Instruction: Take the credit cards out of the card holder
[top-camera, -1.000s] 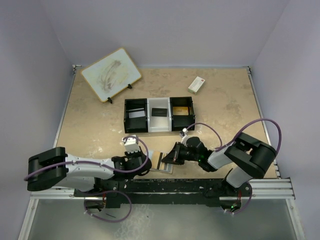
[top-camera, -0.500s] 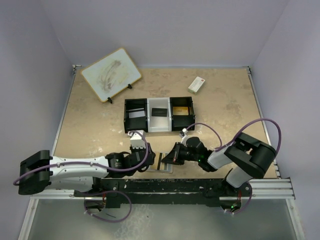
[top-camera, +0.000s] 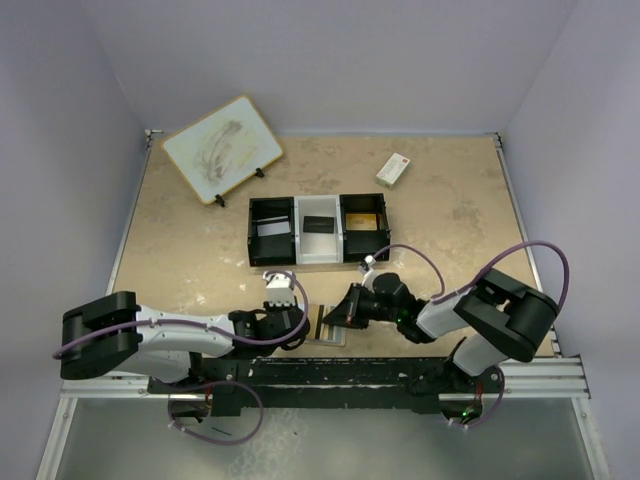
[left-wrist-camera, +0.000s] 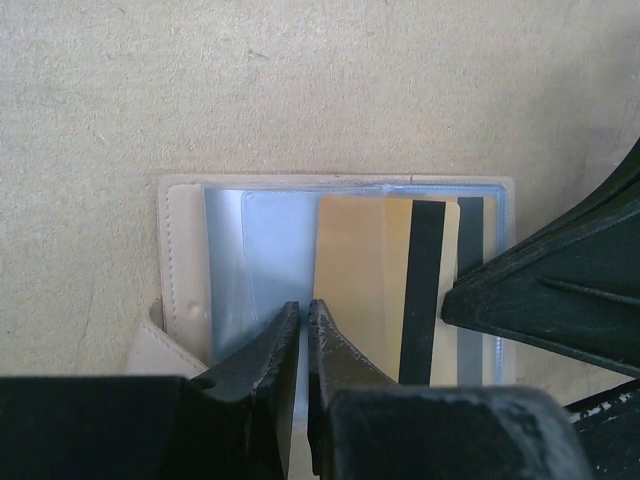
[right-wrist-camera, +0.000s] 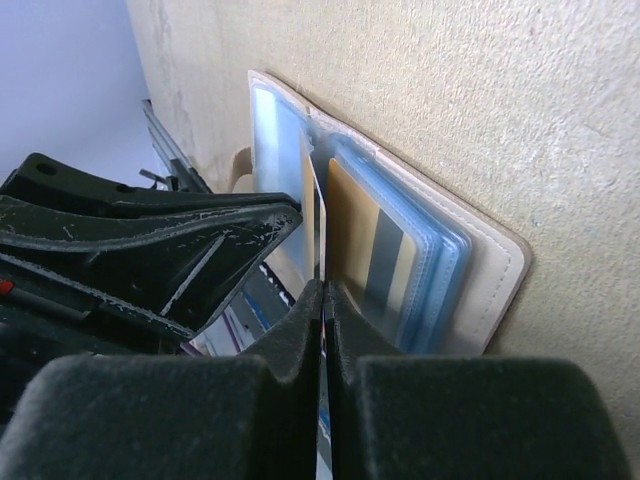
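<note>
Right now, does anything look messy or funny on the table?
Nothing is spilled or broken. The card holder lies open on the table, and one thin leaf sticks up on edge instead of lying flat. I cannot tell whether it is a card or a clear pocket.

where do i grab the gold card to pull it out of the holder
Probably pinch the gold card by its near short edge, coming in low from the left gripper's side. It lies flat in the open holder, stripe running toward that gripper, so only thin edges are offered.
</note>
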